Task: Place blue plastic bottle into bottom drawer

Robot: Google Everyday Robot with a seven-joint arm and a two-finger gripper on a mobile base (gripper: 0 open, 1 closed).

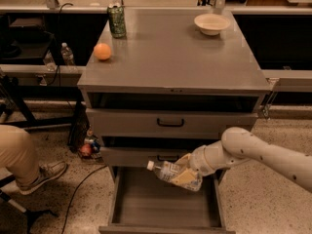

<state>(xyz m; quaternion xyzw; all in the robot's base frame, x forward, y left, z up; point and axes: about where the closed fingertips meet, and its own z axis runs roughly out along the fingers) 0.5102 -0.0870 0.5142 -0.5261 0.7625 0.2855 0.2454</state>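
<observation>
As the arm angles down, gripper holds bottle over drawer.

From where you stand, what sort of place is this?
Likely a robot test lab: a robot arm whose pincer holds a bottle over the open bottom drawer of a grey cabinet, with a cable on the speckled floor.

Cabinet top bears green can, orange, bowl; end effector holds bottle above bottom drawer.
</observation>
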